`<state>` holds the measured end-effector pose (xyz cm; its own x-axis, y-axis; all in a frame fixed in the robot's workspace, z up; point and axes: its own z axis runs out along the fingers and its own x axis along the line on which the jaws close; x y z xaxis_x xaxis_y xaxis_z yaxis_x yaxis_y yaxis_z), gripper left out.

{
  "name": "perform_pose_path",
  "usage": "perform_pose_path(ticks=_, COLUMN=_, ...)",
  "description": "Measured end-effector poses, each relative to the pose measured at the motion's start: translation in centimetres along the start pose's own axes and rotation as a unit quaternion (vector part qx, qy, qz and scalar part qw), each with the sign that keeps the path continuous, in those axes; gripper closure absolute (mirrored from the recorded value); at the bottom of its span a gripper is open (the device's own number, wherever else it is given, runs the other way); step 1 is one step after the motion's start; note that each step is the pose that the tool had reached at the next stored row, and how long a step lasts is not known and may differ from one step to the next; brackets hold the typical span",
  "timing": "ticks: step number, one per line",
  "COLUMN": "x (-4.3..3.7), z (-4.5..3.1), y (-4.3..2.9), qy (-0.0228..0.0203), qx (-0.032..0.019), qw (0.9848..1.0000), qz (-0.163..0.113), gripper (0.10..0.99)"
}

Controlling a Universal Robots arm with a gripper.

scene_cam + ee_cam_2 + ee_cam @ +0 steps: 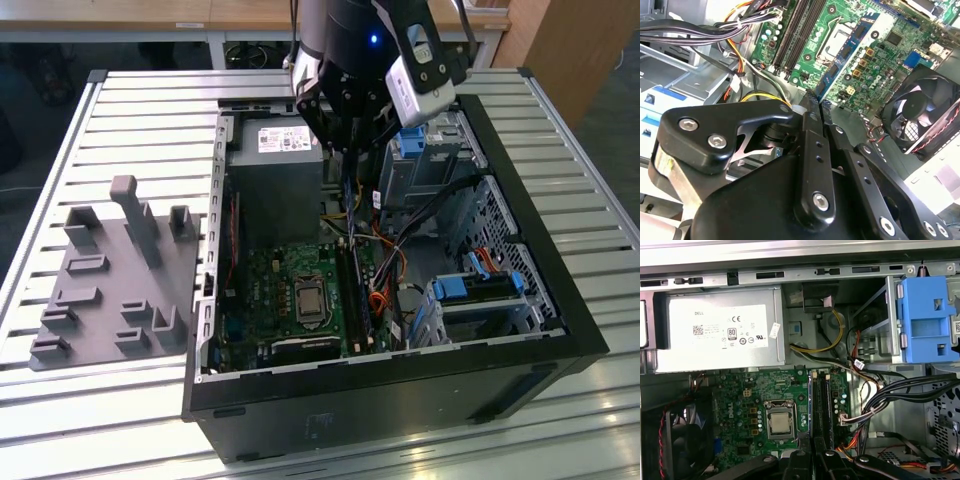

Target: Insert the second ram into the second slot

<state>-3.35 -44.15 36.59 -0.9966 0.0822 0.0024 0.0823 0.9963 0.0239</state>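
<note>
My gripper (pixel 348 150) hangs above the open computer case, over the back of the motherboard (pixel 290 290). In the second wrist view its fingers (pixel 810 145) are pressed together, and a thin blue edge, the second ram (pixel 819 100), shows between the tips. The black memory slots (pixel 824 400) lie straight ahead of the gripper (pixel 813 447), beside the processor socket (pixel 777 420). A thin blue stick (pixel 811 405) is held in the gripper, above the slots. The slots below it look dark. The slots (pixel 792 35) are well below the gripper (pixel 816 107).
A grey power supply (pixel 720 332) sits at the case's rear. Blue drive brackets (pixel 925 320) and black cable bundles (pixel 900 395) crowd the side beyond the slots. A case fan (pixel 925 115) sits near the board. A grey fixture plate (pixel 110 280) lies at the exterior view's left.
</note>
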Motion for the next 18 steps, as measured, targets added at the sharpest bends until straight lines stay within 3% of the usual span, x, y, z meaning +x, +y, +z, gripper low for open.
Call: perform_pose_path(ticks=18, x=0.00, z=0.70, y=-0.04, qy=0.0000, qx=0.0000, qw=1.0000, qz=0.000, gripper=0.949)
